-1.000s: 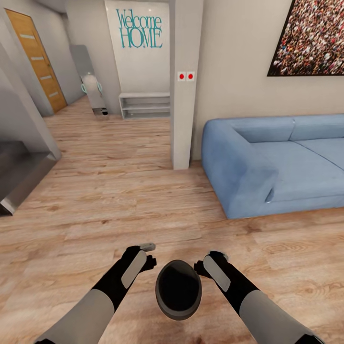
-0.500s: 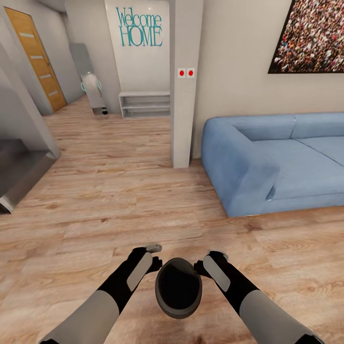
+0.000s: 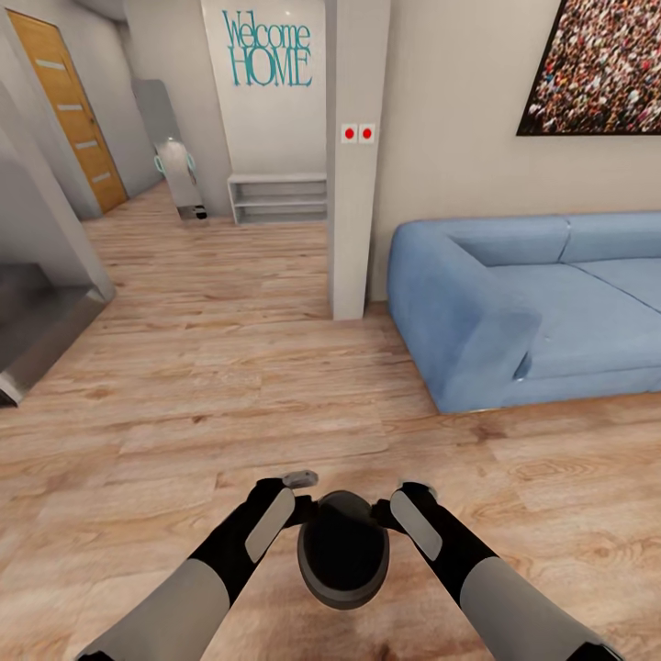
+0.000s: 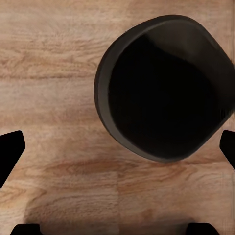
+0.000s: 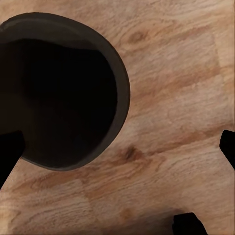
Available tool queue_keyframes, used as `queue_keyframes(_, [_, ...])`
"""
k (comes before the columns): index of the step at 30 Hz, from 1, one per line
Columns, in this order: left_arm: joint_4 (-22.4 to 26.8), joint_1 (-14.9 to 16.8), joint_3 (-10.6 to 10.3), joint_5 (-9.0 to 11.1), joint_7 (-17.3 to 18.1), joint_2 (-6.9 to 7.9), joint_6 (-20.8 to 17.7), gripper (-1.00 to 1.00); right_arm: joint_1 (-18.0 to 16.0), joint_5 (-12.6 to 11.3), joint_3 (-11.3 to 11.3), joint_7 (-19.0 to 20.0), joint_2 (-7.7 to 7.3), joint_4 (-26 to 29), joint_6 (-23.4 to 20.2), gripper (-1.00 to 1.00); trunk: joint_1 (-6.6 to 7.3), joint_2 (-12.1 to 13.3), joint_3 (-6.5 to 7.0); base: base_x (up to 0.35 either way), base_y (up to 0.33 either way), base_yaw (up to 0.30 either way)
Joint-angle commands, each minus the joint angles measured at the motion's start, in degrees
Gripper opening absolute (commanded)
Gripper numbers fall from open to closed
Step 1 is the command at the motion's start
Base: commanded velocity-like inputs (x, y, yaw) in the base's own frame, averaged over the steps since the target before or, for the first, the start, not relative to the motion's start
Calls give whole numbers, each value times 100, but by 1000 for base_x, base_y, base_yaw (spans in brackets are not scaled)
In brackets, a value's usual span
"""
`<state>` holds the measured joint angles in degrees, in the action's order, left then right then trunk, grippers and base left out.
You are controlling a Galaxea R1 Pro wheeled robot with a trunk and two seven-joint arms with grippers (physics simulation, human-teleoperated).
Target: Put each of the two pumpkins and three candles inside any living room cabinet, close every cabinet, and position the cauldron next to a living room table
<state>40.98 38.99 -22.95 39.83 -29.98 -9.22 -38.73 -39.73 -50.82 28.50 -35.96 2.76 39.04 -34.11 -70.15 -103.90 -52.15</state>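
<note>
Moved inward since a second ago: left tool (image 3: 308, 500), now against cauldron (image 3: 343, 560) rim; view shifted slightly, camera travel. Noted, largest first: plank floor (image 3: 229, 386), blue sofa (image 3: 514, 312), white pillar (image 3: 353, 156). Cauldron low on floor between both arms, mouth up. Right tool (image 3: 386, 514) at opposite rim. Both spread wide in wrist views, pinching nothing. Recommended: press evenly from both sides, lift level.

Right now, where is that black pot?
In the head view the cauldron sits low on the wood floor, between the left claw and right claw, with the blue sofa beyond.
</note>
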Motion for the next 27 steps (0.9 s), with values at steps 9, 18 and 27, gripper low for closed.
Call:
queue_keyframes(9, [-76, 11, -118, 51, 43, 8, 126, 100, -3, -47, 204, 101, -4, 7, 6, 100, -198, -365, -167, 0, 0, 0])
queue_keyframes(18, [-81, 10, -114, 59, 45, 8, 253, 100, -5, -42, 225, 112, -4, 5, 39, 100, -395, -726, -328, 0, 0, 0])
queue_keyframes(27, [-81, 7, -113, 65, 39, 8, 467, 100, -5, -42, 226, 116, -8, 5, 262, 100, -593, -1087, -490, 0, 0, 0])
